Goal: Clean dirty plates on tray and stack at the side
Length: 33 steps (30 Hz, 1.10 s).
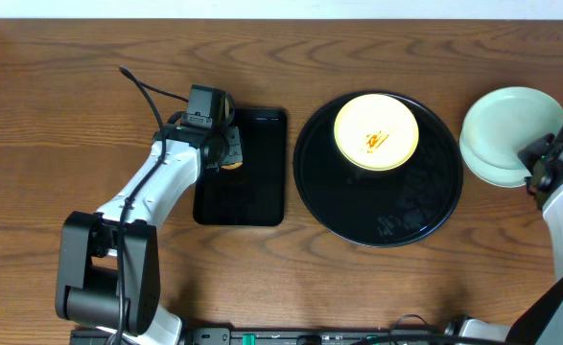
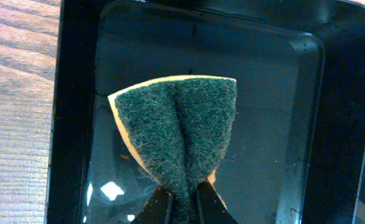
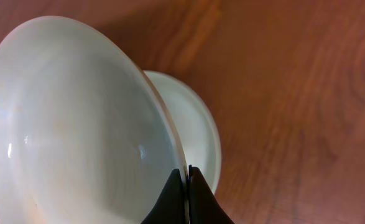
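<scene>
A pale yellow plate (image 1: 377,130) with an orange-red smear sits at the back of the round black tray (image 1: 377,211). Two mint-green plates lie at the far right of the table: the upper one (image 1: 508,123) rests tilted over the lower one (image 1: 492,175). My right gripper (image 1: 540,165) is shut on the rim of the upper mint plate (image 3: 76,124), with the lower plate (image 3: 198,130) behind it. My left gripper (image 1: 225,146) is shut on a green-and-yellow sponge (image 2: 179,127), pinched into a fold over the small rectangular black tray (image 2: 275,143).
The rectangular black tray (image 1: 252,182) lies left of the round tray and holds a film of water. A black cable (image 1: 147,91) runs off the left arm. Bare wood table lies in front of both trays.
</scene>
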Available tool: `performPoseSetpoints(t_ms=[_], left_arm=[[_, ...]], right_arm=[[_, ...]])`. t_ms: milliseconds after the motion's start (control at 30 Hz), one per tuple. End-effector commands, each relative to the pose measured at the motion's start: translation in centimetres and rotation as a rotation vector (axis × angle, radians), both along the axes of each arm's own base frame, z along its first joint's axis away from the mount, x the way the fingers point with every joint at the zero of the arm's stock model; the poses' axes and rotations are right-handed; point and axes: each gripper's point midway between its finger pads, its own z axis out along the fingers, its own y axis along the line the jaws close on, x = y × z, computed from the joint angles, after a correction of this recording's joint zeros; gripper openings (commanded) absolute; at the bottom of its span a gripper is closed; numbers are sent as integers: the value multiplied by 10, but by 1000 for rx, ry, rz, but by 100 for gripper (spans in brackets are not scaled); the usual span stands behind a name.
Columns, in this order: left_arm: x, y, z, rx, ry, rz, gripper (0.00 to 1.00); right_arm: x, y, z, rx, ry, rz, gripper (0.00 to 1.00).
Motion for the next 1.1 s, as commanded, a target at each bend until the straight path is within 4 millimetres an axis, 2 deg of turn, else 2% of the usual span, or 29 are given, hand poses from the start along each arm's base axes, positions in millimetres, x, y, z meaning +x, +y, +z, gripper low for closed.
performPoseSetpoints(t_ms=[0,133,167,233,267,333,400,533,700,833,967,1067], left_arm=[[0,1,0,3,0,5,7],[0,1,0,3,0,5,7],[0,1,0,3,0,5,8],[0,1,0,3,0,5,7],[0,1,0,3,0,5,8],[0,1,0,3,0,6,7],[0,1,0,3,0,5,7],[0,1,0,3,0,5,8],[0,1,0,3,0,5,8],[0,1,0,3,0,6,7],[0,1,0,3,0,5,7],[0,1,0,3,0,6,7]], right_arm=[[-9,-16,-12,21,5,-107,1],[-9,-22,-22,31,19,-120,1],[-8,-23,-22,31,16,-120,6],[0,-19,-22,47,-7,-78,24],[7,-14,-21,57,-22,-27,27],[29,6,-14,91,-81,150,30],[42,23,-8,120,-122,263,31],[61,72,12,170,-181,524,33],[71,119,43,183,-133,734,38],[72,153,68,137,-66,895,50],[67,182,67,160,-31,965,49],[65,203,48,178,13,1022,52]])
